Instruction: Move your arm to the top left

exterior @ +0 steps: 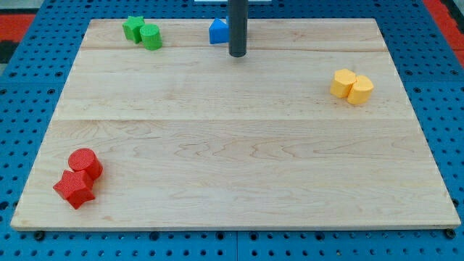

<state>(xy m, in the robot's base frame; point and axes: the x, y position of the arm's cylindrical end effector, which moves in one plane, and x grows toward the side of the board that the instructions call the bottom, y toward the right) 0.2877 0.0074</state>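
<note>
My tip rests on the wooden board near the view's top, about midway across. A blue block sits just to its upper left, partly hidden by the rod. A green star block and a green cylinder touch each other at the view's top left, well left of my tip.
A yellow block and a yellow heart block sit together at the view's right. A red cylinder and a red star block sit together at the bottom left. Blue pegboard surrounds the board.
</note>
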